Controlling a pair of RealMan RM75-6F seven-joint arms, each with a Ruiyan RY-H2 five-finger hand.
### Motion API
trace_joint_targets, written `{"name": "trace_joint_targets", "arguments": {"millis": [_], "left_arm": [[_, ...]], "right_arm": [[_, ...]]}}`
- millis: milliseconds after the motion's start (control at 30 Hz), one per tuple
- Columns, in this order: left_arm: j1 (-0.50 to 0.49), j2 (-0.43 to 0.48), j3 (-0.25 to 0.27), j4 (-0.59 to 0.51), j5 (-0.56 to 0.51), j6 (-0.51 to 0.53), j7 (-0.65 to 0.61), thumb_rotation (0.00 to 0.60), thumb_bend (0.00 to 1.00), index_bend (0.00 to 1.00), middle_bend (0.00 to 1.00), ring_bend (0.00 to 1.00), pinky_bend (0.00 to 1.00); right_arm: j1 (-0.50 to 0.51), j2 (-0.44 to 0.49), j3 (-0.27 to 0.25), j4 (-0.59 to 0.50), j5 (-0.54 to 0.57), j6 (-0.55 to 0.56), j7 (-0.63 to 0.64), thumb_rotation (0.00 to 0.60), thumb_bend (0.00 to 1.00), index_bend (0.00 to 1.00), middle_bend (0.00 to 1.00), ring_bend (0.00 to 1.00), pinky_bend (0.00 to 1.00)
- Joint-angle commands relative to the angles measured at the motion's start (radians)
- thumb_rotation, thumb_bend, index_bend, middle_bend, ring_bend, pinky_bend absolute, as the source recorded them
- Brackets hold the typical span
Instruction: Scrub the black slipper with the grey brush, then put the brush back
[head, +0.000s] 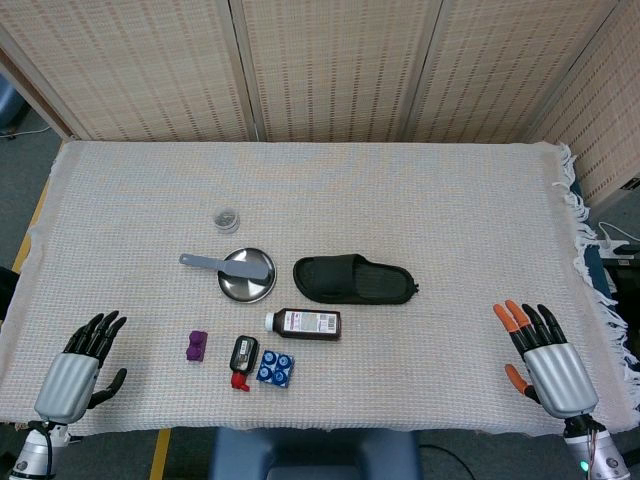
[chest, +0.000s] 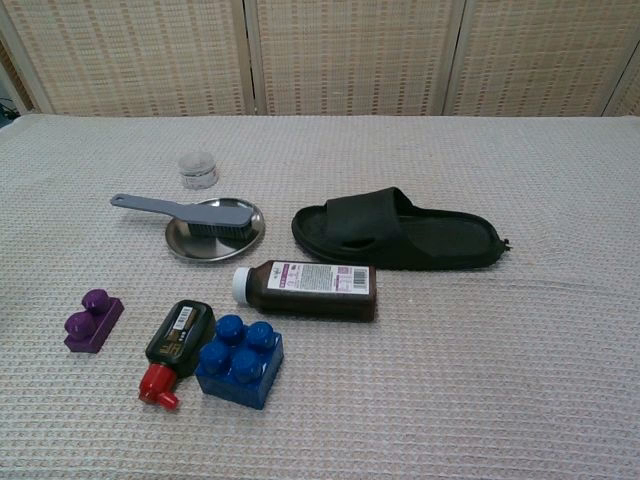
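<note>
The black slipper (head: 354, 280) (chest: 400, 232) lies on its sole at the table's middle, toe end to the left. A grey brush (head: 222, 265) (chest: 188, 211) rests bristles down across a round steel dish (head: 247, 276) (chest: 214, 233), its handle pointing left. My left hand (head: 78, 368) hovers at the near left corner, fingers apart, holding nothing. At the near right, my right hand (head: 545, 356) with orange fingertips is also spread and empty. Both hands are far from the brush and slipper. The chest view shows neither hand.
In front of the slipper lies a brown bottle (head: 304, 323) (chest: 306, 290) on its side. A blue brick (head: 275, 370) (chest: 239, 361), a black bottle with a red cap (head: 242, 360) (chest: 177, 347) and a purple brick (head: 197, 346) (chest: 92, 320) sit nearer. A small jar (head: 227, 218) (chest: 198, 168) stands behind the dish.
</note>
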Motion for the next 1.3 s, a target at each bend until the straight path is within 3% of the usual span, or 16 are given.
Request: {"name": "trace_joint_targets", "arguments": {"millis": [33,133,233,367,433,600,867,1300], "left_arm": [[-0.004,-0.002,0.0,0.001,-0.007,-0.013,0.002,0.6,0.37,0.04,0.0,0.0,0.16],[-0.021,-0.01,-0.006,0.003,-0.012,-0.043,0.012,0.6,0.37,0.04,0.0,0.01,0.18],[-0.066,-0.029,-0.029,0.008,-0.019,-0.097,0.04,0.6,0.37,0.04,0.0,0.1,0.32],[-0.146,-0.056,-0.079,0.009,-0.033,-0.177,0.086,0.6,0.38,0.05,0.03,0.43,0.7],[-0.194,-0.076,-0.116,0.008,-0.057,-0.227,0.1,0.6,0.38,0.07,0.06,0.55,0.83],[-0.308,-0.15,-0.203,0.05,-0.109,-0.315,0.162,0.6,0.38,0.19,0.17,0.71,0.97],[-0.448,-0.259,-0.273,0.149,-0.239,-0.481,0.272,0.6,0.38,0.23,0.21,0.8,1.0],[-0.577,-0.381,-0.3,0.289,-0.368,-0.606,0.389,0.6,0.37,0.21,0.18,0.8,1.0]], "right_arm": [[0.002,0.0,0.003,0.0,0.007,-0.005,0.001,0.6,0.25,0.0,0.0,0.0,0.0],[0.002,-0.001,0.008,0.003,0.015,-0.005,0.001,0.6,0.25,0.0,0.0,0.0,0.0],[0.002,-0.004,0.014,0.007,0.019,0.0,0.003,0.6,0.25,0.0,0.0,0.0,0.0],[0.004,-0.008,0.016,0.011,0.027,-0.008,-0.001,0.6,0.25,0.0,0.0,0.0,0.0],[0.007,-0.011,0.018,0.012,0.033,-0.014,-0.006,0.6,0.25,0.0,0.0,0.0,0.0],[0.011,-0.019,0.022,0.016,0.047,-0.028,-0.019,0.6,0.25,0.0,0.0,0.0,0.0],[0.019,-0.022,0.035,0.02,0.081,-0.046,-0.022,0.6,0.25,0.0,0.0,0.0,0.0],[0.03,-0.028,0.039,0.024,0.11,-0.077,-0.033,0.6,0.25,0.0,0.0,0.0,0.0]]}}
